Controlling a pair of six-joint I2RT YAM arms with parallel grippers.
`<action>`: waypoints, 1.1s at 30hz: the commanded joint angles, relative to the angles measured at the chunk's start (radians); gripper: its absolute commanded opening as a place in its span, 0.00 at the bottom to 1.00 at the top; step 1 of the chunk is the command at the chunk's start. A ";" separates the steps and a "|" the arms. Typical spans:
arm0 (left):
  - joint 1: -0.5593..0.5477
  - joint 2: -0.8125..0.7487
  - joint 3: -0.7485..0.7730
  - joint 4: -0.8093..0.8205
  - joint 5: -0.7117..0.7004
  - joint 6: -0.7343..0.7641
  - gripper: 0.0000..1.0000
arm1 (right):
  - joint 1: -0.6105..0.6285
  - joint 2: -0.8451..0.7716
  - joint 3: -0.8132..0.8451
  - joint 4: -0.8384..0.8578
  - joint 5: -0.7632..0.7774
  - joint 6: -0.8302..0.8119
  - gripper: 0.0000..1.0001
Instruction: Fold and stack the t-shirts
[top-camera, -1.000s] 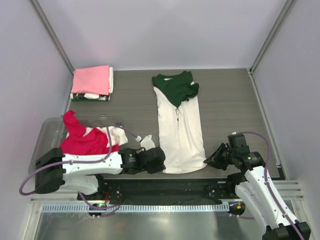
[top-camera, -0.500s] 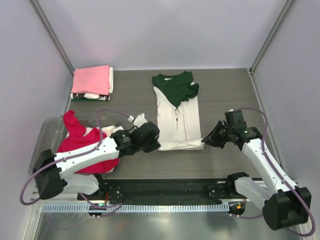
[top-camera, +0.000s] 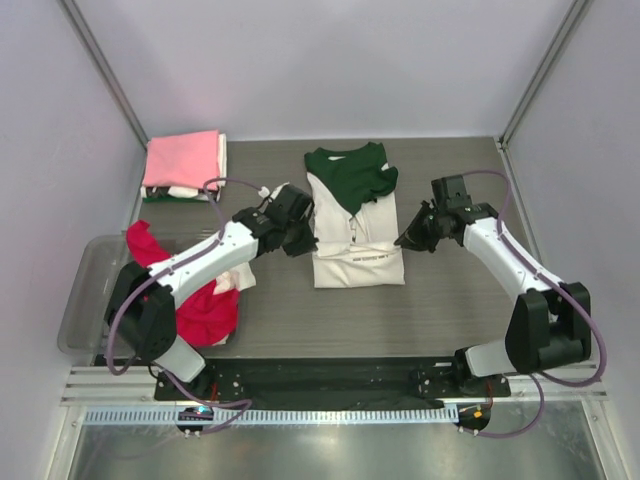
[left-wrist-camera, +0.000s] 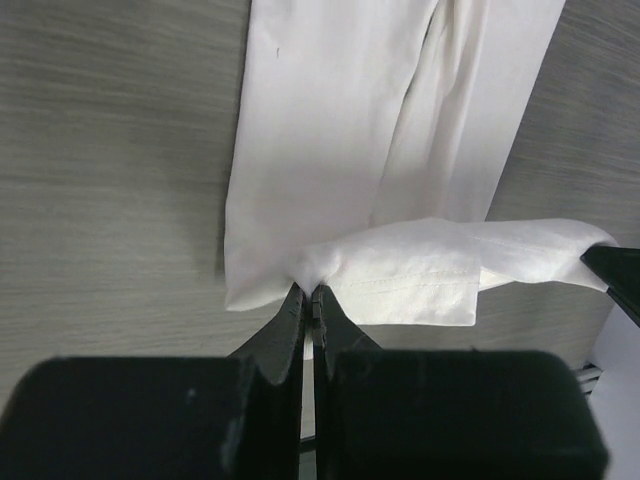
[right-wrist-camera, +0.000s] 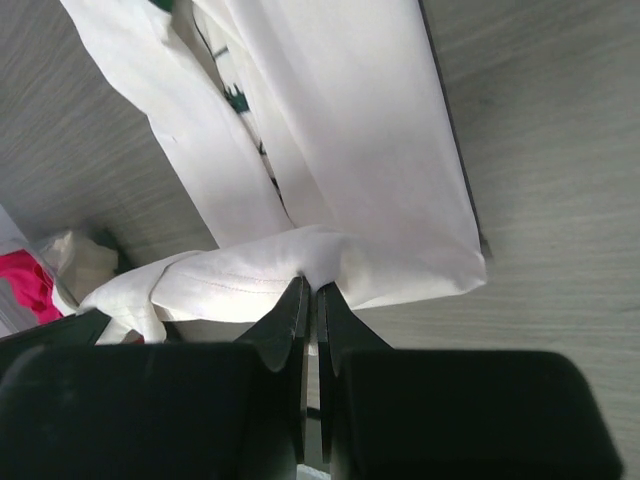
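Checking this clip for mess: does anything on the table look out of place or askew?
Yes. The green sleeves lie crumpled across the collar end of the white tee, whose hem is being folded up.

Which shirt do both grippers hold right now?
The cream-white shirt in the middle: left gripper and right gripper each pinch a hem corner. The pink shirt lies folded far left; the red shirt sits bunched near left.
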 joint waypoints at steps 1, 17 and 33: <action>0.065 0.066 0.089 0.012 0.070 0.092 0.00 | 0.001 0.064 0.113 0.048 0.042 -0.044 0.01; 0.193 0.346 0.304 0.012 0.233 0.205 0.00 | -0.011 0.357 0.282 0.082 0.064 -0.076 0.01; 0.228 0.511 0.411 0.011 0.290 0.225 0.01 | -0.031 0.489 0.326 0.097 0.071 -0.074 0.03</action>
